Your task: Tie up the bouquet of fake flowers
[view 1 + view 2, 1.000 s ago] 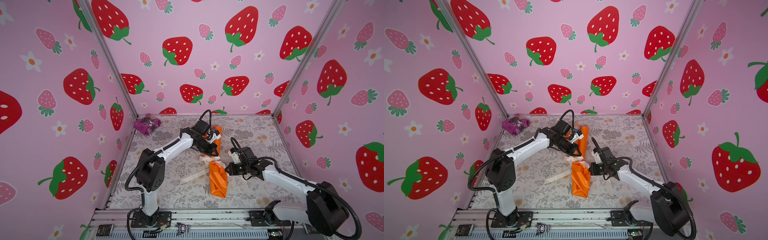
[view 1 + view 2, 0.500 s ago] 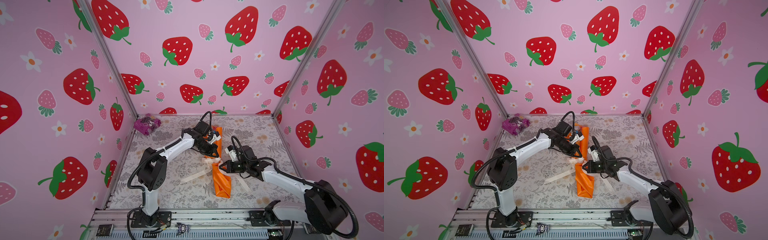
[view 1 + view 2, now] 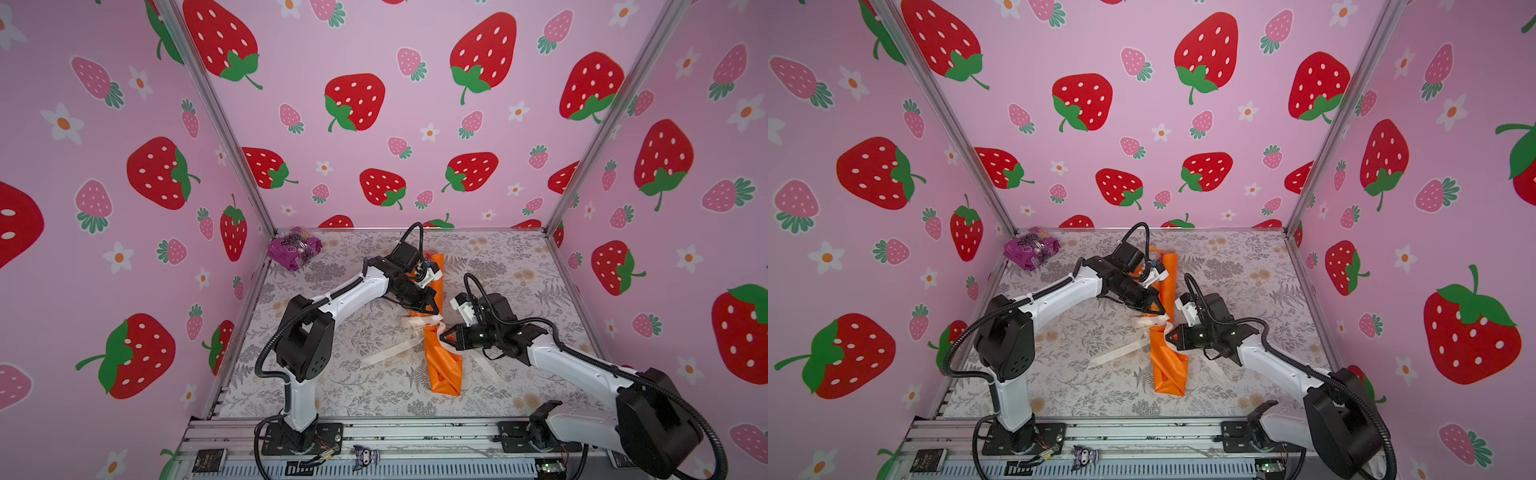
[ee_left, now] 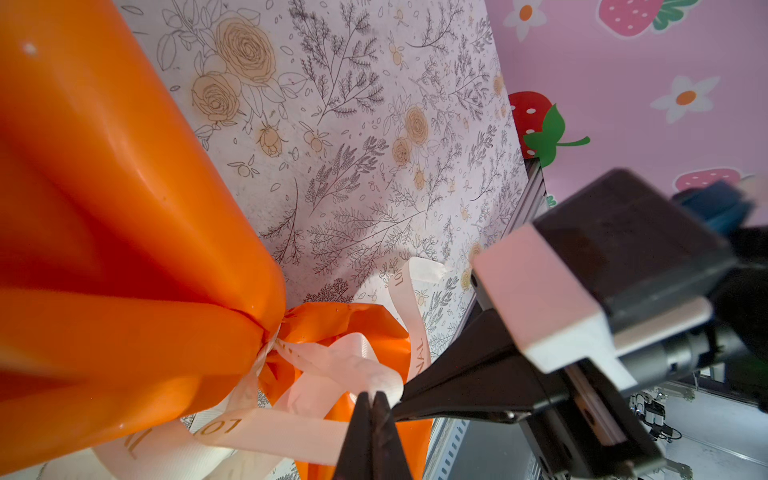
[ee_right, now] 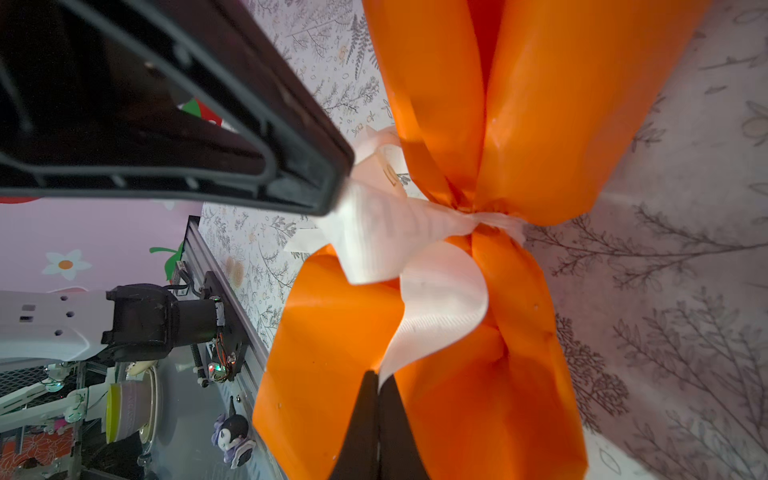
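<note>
table: bouquet is laid mid-table, long way front to back | ribbon is wrapped round its middle | left gripper is pinched tight on ribbon, far side | right gripper is pinched tight on ribbon, right side

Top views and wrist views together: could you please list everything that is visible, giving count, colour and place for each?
bouquet: one, orange wrapping, lying mid-table; no flowers visible
ribbon: one, cream, tied around the wrapping's waist, tails on the table
packet: one, purple, far left corner
figurine: one, dark, on the front rail
table: one, pale floral print, beneath everything
walls: three, pink with strawberries, around the table
left gripper: one, black, shut on the ribbon beside the knot
right gripper: one, black, shut on the ribbon, opposite the left
</note>
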You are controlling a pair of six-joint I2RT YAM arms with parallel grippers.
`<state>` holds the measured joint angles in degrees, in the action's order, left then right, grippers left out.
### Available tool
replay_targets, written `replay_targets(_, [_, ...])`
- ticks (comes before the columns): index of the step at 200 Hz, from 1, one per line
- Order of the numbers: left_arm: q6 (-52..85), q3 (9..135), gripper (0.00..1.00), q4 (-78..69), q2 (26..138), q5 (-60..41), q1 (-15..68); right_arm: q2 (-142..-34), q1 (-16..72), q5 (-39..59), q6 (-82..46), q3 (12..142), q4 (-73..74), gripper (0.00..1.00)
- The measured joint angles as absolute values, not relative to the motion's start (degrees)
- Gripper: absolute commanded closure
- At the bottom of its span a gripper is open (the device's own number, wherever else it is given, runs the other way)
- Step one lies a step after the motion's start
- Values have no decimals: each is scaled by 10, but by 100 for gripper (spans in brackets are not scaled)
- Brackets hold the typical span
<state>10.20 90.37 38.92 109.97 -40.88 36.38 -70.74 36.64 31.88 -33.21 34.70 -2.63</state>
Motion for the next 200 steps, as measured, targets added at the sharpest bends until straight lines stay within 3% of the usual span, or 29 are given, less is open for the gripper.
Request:
replay_targets(63, [101,894,100,388,1100,-412,364,-735,367,291,-285,346,50,100])
replay_targets(150, [104,886,100,373,1100,-410,360,-742,369,335,-208,331,5,100])
replay_targets(200, [104,877,100,367,1100,-418,359,-740,370,310,-180,325,36,100])
